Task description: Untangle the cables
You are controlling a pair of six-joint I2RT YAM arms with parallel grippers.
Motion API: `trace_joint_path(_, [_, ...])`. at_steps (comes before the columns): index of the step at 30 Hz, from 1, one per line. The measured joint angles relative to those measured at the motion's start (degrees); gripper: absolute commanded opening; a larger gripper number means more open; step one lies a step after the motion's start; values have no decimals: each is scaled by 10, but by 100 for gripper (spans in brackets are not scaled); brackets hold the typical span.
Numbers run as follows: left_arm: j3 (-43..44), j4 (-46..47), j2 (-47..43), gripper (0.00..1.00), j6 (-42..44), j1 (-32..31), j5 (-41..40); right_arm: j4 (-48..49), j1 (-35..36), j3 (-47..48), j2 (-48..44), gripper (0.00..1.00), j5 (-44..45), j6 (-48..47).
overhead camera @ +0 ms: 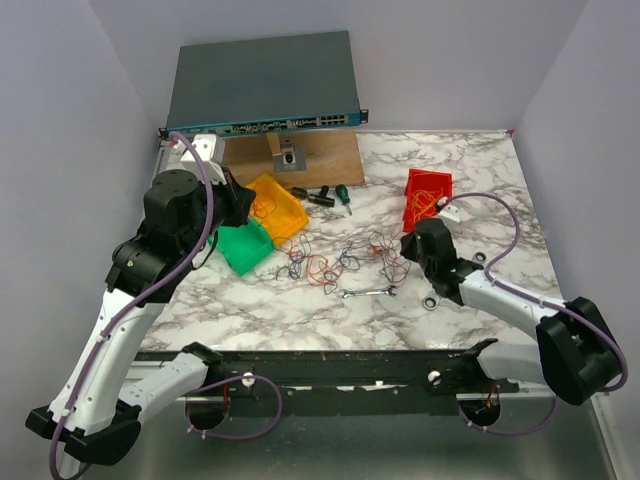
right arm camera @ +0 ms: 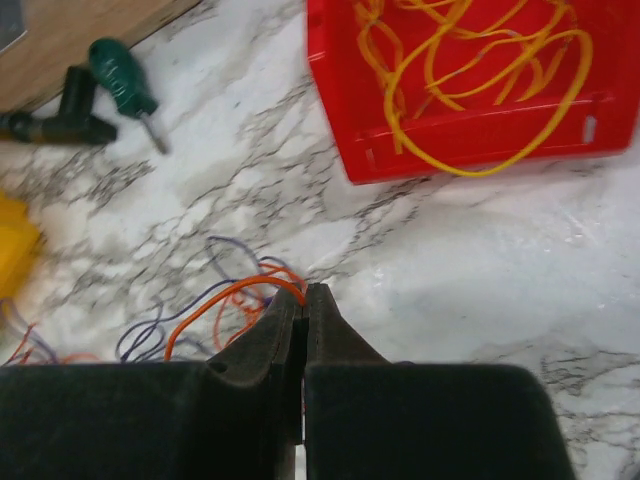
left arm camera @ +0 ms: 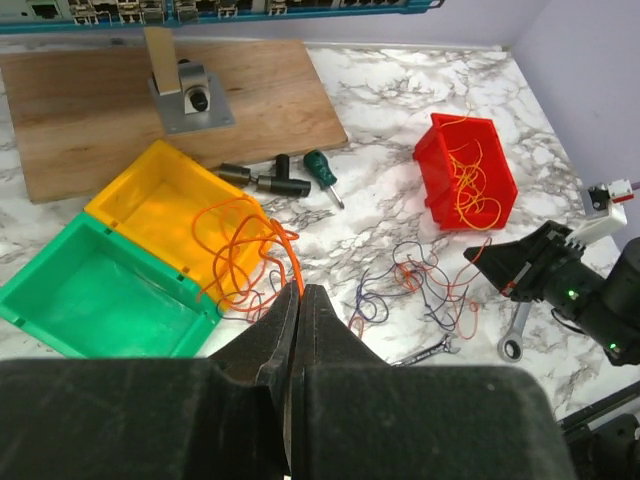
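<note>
Showing both pincers clenched: the left gripper (left arm camera: 300, 292) nips an orange loop (left arm camera: 290, 237) hanging over the yellow bin (left arm camera: 140, 200). The right gripper (right arm camera: 304, 290) seems, at this angle, to nip an orange strand (right arm camera: 225, 300) of the cables (overhead camera: 345, 262) knotted mid-table. Pulling apart could cinch the knot, drag it across the wrench (overhead camera: 367, 293), or snag and shift the yellow bin. The red bin (right arm camera: 335, 100) crowds the right gripper's far side. Bare marble toward the near edge of the table (overhead camera: 260, 320) offers room.

Grey-veined white marble on the table (overhead camera: 470, 200). Orange cables (left arm camera: 235, 245) in a yellow bin (left arm camera: 140, 200), yellow cables (right arm camera: 470, 65) in a red bin (left arm camera: 440, 170). Dark blue and red strands (left arm camera: 420, 275). Plain green bin (left arm camera: 110, 300). Green-handled screwdriver (left arm camera: 322, 167). Brown wood-grain board (left arm camera: 90, 110). Black left gripper (left arm camera: 301, 300), black right gripper (right arm camera: 303, 300).
</note>
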Motion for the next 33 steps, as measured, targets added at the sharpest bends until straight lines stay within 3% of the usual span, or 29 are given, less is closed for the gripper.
trace_joint_path(10, [-8,-17,63,0,-7,4,-24,-5,2,34,-6,1,-155,-74])
trace_joint_path(18, [-77,61,119,0,-85,6,-88,5,2,37,9,1,-254,-96])
trace_joint_path(25, [-81,141,199,0,-114,9,-128,5,2,37,7,1,-283,-112])
trace_joint_path(33, [-18,146,300,0,-130,32,-185,0,2,37,-22,1,-289,-119])
